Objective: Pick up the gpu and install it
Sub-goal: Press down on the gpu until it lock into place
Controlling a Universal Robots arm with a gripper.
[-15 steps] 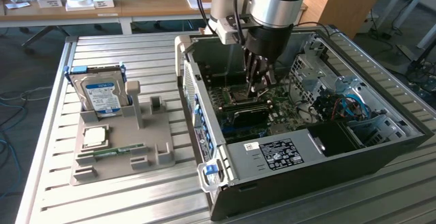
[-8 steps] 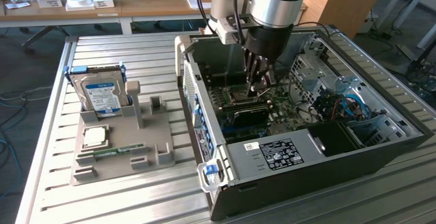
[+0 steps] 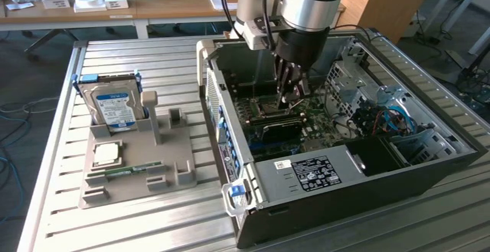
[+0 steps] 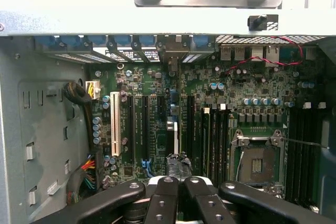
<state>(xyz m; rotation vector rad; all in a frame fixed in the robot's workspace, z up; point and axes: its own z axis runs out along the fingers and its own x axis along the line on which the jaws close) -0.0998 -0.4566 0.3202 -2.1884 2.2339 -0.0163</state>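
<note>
We see end effector (image 3: 293, 96) shut on nothing above gpu (image 4: 172, 140) inside computer case (image 3: 428, 166); card thin, stiff, fragile.

gpu (image 4: 173, 132): thin card seen edge-on as a narrow pale and blue strip, standing upright on its long edge over the expansion slots of the motherboard (image 4: 157, 87). Its green board and dark face can't be made out from this angle. One end is below the closed fingers of the gripper (image 4: 177, 174); the other points to the slot openings in the case (image 3: 253, 166) rear wall. In the exterior view it sits inside the case, about 4 o'clock from centre.
</note>
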